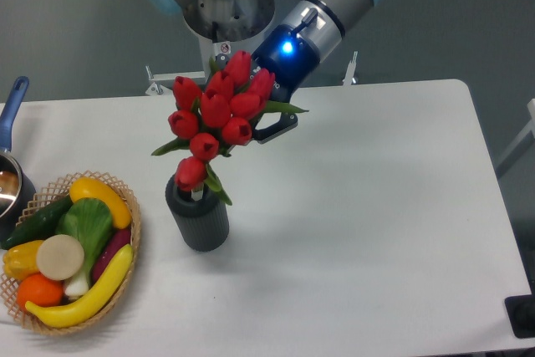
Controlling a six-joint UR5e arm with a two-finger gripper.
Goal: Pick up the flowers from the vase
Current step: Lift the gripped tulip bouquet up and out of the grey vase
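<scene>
hand (266,125) clenched on the flowers (219,114) from behind | bunch tilted up-right of the vase (197,215), stems near clear | vase stays upright

Pincer (269,119) gripping flowers (219,114) above vase (198,218)

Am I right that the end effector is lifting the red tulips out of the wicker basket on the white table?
Not quite: the camera view shows the end effector lifting the red tulips out of the dark grey vase. The wicker basket to its left holds fruit and vegetables.
</scene>
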